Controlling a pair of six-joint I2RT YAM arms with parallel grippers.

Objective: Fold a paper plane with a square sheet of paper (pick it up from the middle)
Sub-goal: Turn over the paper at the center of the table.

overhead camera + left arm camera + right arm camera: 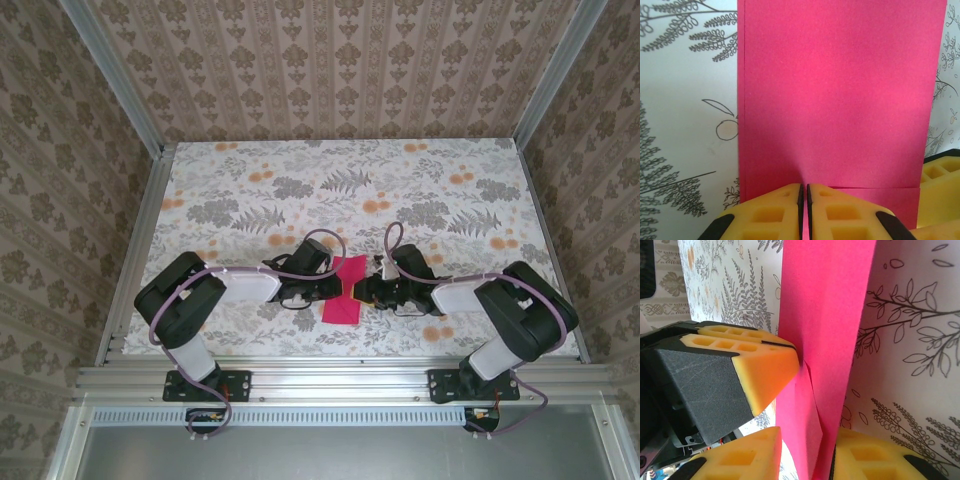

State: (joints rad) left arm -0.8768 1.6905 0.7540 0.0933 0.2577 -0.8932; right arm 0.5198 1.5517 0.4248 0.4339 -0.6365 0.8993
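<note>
The magenta-red sheet of paper [342, 306] sits between both grippers near the table's front, pinched in at its middle so it looks like a bow tie from above. My left gripper [332, 287] is shut on its edge; in the left wrist view the jaws [805, 189] meet with red paper [840, 90] stretching ahead as a folded strip. My right gripper [364, 291] faces it from the other side. In the right wrist view its fingers [807, 456] stand open, with the raised paper [827, 315] between them. The left gripper's fingers [757, 360] clamp the paper there.
The table carries a floral print cloth [330, 185] with grey ferns and orange flowers. Patterned walls and aluminium rails [150, 210] enclose it on three sides. Both arms' elbows lie low near the front edge [340, 362].
</note>
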